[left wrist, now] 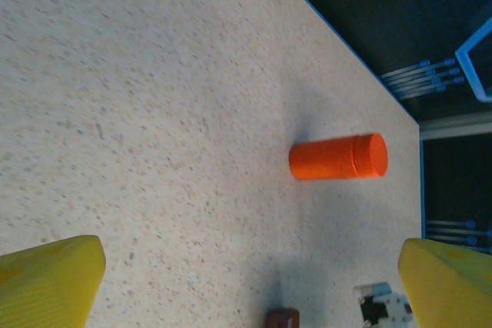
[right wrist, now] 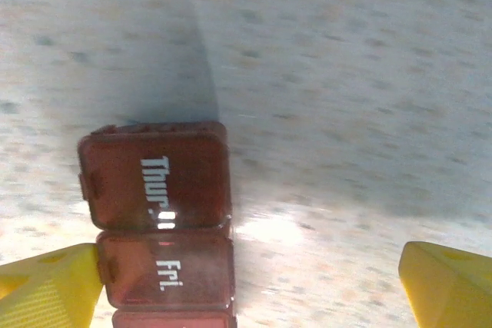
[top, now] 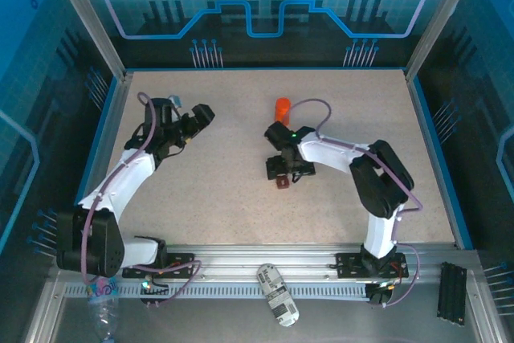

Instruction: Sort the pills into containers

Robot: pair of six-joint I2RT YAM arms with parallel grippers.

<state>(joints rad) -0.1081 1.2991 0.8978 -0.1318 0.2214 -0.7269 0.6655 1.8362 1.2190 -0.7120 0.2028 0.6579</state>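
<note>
The box (right wrist: 157, 213) is seen on the table (right wrist: 346, 74) under the right gripper (right wrist: 246, 286), whose jaws are spread wide and empty. The left gripper (left wrist: 246, 282) is open too. Light, stiff, slick plastic is judged, best pinched across its long sides.

bottle (top: 283, 107) behind containers (top: 282, 184), apart; both on table (top: 225, 158), right of centre.
</note>
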